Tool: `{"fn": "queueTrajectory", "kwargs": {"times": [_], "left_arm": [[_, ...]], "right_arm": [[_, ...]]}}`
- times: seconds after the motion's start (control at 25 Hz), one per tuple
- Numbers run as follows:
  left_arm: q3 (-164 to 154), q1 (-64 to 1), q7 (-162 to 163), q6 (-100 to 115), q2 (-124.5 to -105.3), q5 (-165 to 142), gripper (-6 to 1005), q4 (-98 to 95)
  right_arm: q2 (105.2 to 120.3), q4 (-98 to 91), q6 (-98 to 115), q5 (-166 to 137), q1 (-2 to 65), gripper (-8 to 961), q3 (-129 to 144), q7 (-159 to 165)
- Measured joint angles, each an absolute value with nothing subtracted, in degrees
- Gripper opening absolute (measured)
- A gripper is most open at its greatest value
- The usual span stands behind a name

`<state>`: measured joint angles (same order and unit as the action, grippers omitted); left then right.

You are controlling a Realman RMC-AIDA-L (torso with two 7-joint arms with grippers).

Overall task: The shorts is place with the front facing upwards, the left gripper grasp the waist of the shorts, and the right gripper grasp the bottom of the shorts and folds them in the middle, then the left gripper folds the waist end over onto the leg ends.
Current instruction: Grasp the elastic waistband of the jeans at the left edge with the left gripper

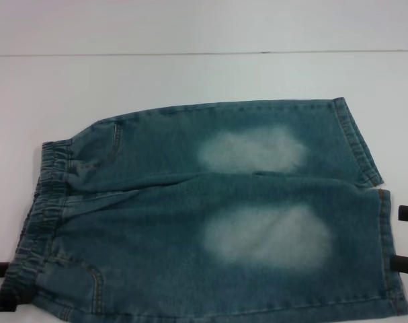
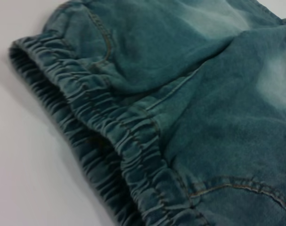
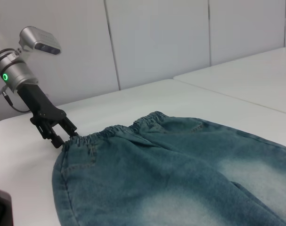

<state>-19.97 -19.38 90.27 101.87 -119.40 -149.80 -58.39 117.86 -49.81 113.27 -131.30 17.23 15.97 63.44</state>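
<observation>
Denim shorts [image 1: 217, 215] lie flat and front-up on your white table [image 1: 123, 74], elastic waistband [image 1: 39, 202] toward the robot's left, leg hems [image 1: 382, 229] toward its right. Your left gripper [image 3: 62, 136] sits at the near waistband corner, fingers apart and straddling the band's edge. At the near leg hem, your right gripper [image 1: 406, 239] shows two fingertips spread apart, just beside the cloth.
</observation>
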Motion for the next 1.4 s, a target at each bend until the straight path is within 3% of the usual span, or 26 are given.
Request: {"fn": "queueTrajectory", "kwargs": {"times": [0.44, 0.88, 0.96, 1.4], "left_arm": [[-21.1, -20.5, 91.0, 103.6, -119.97, -149.8, 824, -59.0], [-21.1, -21.2, 91.8, 103.2, -119.64, -149.9, 446, -59.1], [-21.1, -21.6, 92.5, 103.3, -119.63, -149.7, 206, -59.1], [-21.0, -22.7, 94.1, 101.6, -119.79, -149.5, 45, -59.1]], "right_arm": [[117.86, -49.8, 112.6, -131.3, 17.2, 890, 14.9, 63.5], [117.73, -51.9, 112.4, -131.5, 16.2, 888, 11.8, 67.1], [117.74, -55.0, 112.7, -131.5, 15.9, 887, 11.8, 71.2], [116.55, -68.3, 113.6, -142.4, 19.2, 885, 17.7, 99.8]]}}
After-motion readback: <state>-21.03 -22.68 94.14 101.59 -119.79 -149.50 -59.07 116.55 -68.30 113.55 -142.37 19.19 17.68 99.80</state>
